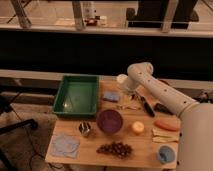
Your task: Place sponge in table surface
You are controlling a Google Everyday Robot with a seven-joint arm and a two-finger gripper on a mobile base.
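One tool [129, 100], partly hidden, just beside sponge [111, 96].

This looks like a robot test area in an office or lab building rather than a home, though the dim view leaves that unsure. A small wooden table [145, 152] stands alone on the floor [30, 160], laid with unrelated props: a green tray [61, 100], a purple bowl [109, 121], grapes [115, 148], a cloth [65, 145] and a sponge [111, 96]. The gripper [129, 99] hangs over the table's back middle, just right of the sponge, on a white arm [160, 92] coming in from the right. Behind runs a long dark wall [75, 52] topped by a ledge [50, 28] with metal posts [77, 12], and dark chairs [160, 12] beyond. At left are the legs of a rolling chair [10, 120] and a cable [31, 147] on the floor.
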